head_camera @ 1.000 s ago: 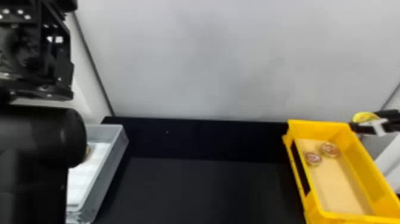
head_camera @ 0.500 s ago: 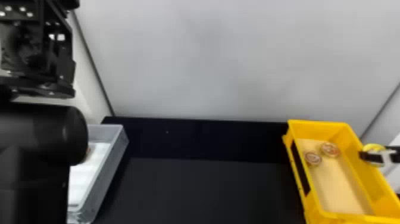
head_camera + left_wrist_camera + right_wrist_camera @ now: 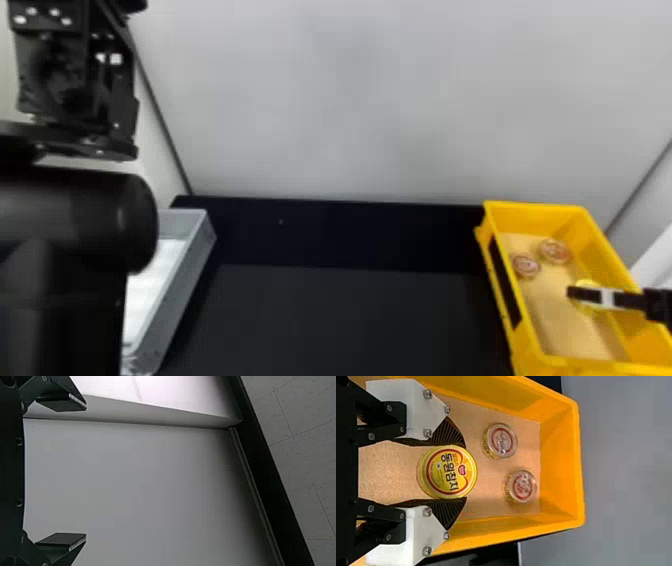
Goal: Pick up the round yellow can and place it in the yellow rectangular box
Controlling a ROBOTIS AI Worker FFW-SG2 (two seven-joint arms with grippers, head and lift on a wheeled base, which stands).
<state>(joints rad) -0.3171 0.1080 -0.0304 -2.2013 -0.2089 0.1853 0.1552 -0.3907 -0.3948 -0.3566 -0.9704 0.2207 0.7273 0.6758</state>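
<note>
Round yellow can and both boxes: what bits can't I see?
- Round yellow can: right wrist view, its own top hides the underside.
- Grey plastic box: head view, the black left arm hides its left part.
- Yellow rectangular box: head view, right edge cuts off one corner.

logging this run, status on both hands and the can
Right hand closed on yellow can, over yellow box. Left hand open, empty. Two other cans toward box's far end, likely not blocking.
</note>
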